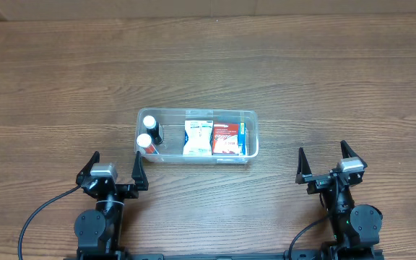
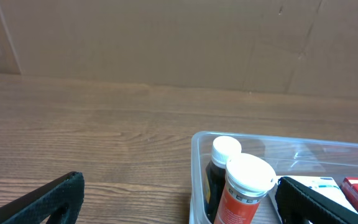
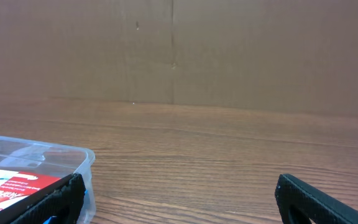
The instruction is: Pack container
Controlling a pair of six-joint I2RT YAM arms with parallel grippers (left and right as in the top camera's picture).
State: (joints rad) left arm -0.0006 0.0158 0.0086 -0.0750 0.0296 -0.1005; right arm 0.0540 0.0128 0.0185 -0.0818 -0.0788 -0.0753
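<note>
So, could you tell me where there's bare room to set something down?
Bare table spans everything beyond the container, and lies open on both its sides. Between the left end effector and right end effector, the near strip is free too. Inside is crowded: bottles, white packet, red box, one gap between bottles and packet.

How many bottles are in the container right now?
2. Both stand at the left end of the container: a dark bottle by the far wall, an orange-labelled bottle just in front. None seems hidden.
</note>
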